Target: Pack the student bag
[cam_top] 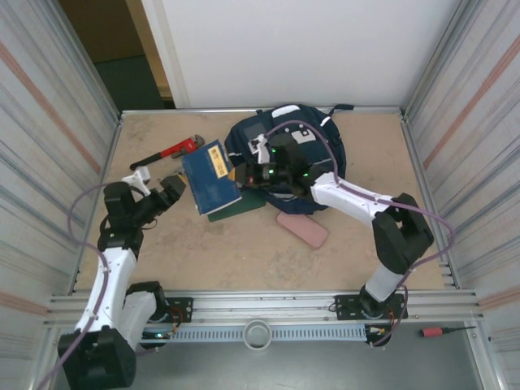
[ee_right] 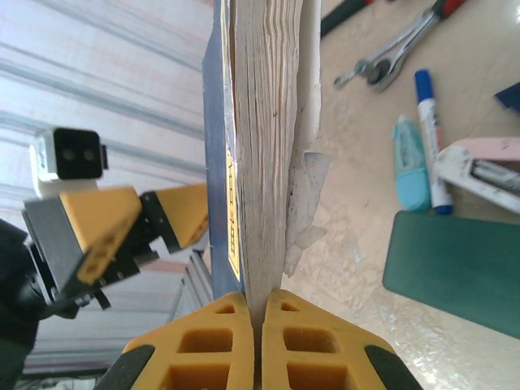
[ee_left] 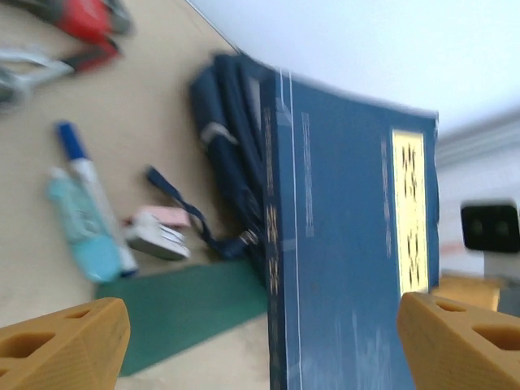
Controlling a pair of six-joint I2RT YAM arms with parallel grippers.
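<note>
The student bag (cam_top: 321, 138) lies at the back centre of the table, navy with white patches; its folds (ee_left: 223, 138) show behind the book in the left wrist view. My right gripper (cam_top: 248, 172) (ee_right: 260, 325) is shut on the page edge of a blue book (cam_top: 210, 177) (ee_right: 260, 122) with a yellow label, held tilted just left of the bag. My left gripper (cam_top: 166, 191) (ee_left: 260, 349) stands open at the book's (ee_left: 349, 244) left side, its orange fingers wide apart and clear of the cover.
A green notebook (cam_top: 236, 210) (ee_left: 187, 309) lies under the book. A pink case (cam_top: 302, 228) sits in front of the bag. Left of the book is a red pipe wrench (cam_top: 166, 152); under it are a blue marker (ee_left: 89, 195), a teal tube (ee_left: 77, 227) and a pink stapler (ee_left: 158, 231).
</note>
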